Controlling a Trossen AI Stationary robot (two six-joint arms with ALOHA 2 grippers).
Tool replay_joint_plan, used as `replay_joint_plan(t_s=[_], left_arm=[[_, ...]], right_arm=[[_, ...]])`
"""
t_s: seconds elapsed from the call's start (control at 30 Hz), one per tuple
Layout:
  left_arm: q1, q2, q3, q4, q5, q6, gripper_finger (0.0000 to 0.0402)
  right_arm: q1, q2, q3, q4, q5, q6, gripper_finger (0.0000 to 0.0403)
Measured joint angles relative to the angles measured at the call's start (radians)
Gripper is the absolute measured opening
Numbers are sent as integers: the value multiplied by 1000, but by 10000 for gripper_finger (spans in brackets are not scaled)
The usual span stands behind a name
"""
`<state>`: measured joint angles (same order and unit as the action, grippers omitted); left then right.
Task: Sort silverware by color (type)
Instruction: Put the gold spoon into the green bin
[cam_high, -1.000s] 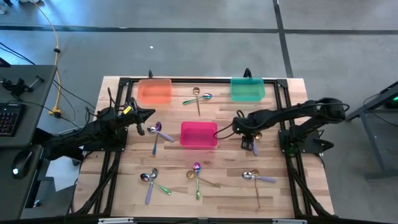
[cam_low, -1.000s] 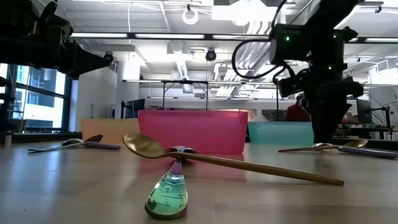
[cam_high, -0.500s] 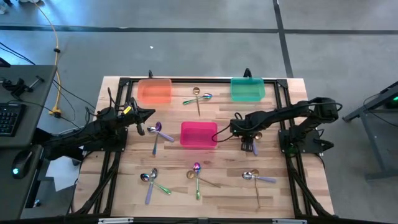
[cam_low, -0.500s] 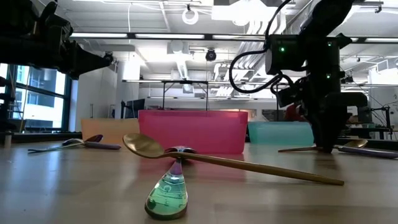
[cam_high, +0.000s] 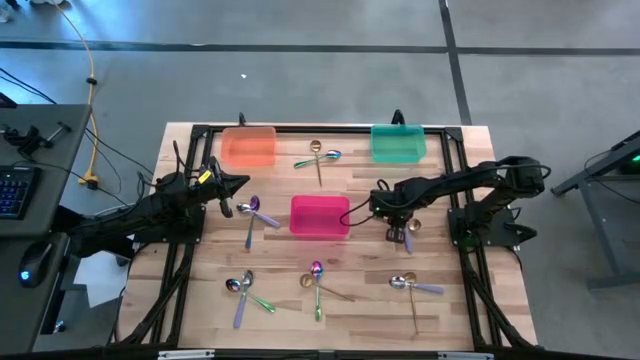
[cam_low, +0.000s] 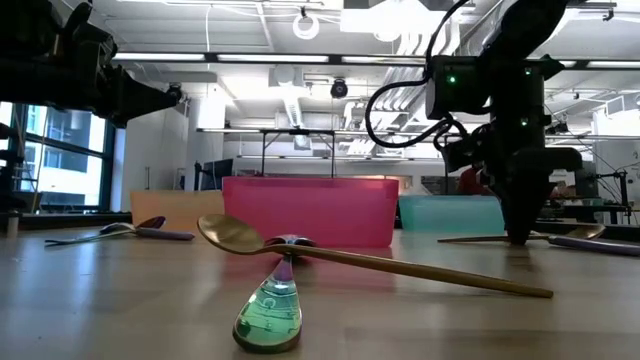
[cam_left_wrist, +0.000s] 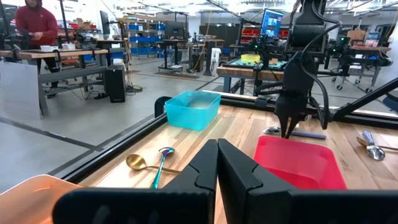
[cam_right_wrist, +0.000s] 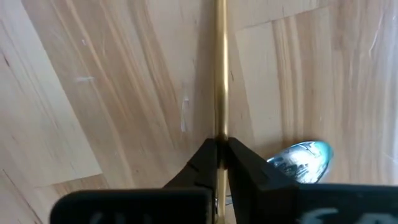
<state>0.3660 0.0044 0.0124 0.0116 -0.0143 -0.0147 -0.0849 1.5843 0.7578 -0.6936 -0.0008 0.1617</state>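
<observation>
On the wooden table, right of the pink bin (cam_high: 320, 215): the right gripper (cam_high: 392, 226) pinches a gold spoon (cam_right_wrist: 220, 74) by its slim handle.

From above, 3 bins line the table and spoons lie in small mixed clusters, so sorting looks barely begun; the left gripper (cam_high: 243, 182) waits closed and empty beside the orange bin (cam_high: 248, 146). At table height, the right arm stands nearly vertical, its tip down at the wood, a posture suited to nipping a flat handle. The left wrist camera shows its own fingers (cam_left_wrist: 202, 168) pressed together on nothing. The right wrist camera shows the dark fingers (cam_right_wrist: 202, 163) clamped on the gold handle, a shiny silver spoon bowl (cam_right_wrist: 300, 160) just beside.
</observation>
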Motion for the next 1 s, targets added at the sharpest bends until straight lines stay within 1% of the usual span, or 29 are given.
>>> replay_joint_plan(t_s=[0.17,0.3,0.43,0.67,0.73,0.83,0.9,1.0], left_arm=[[0,0,0,0,0,0,1],[0,0,0,0,0,0,1],[0,0,0,0,0,0,1],[0,0,0,0,0,0,1],[0,0,0,0,0,0,1],[0,0,0,0,0,0,1],[0,0,0,0,0,0,1],[0,0,0,0,0,0,1]], right_arm=[[0,3,45,-46,-5,45,2],[5,1,107,-36,-14,51,1],[6,1,176,-55,-47,82,1],[7,-1,345,-225,-54,142,0],[7,-1,396,-290,-27,144,0],[-17,-2,465,-378,41,114,0],[-50,-2,494,-424,100,97,0],[-127,-2,511,-443,172,45,0]])
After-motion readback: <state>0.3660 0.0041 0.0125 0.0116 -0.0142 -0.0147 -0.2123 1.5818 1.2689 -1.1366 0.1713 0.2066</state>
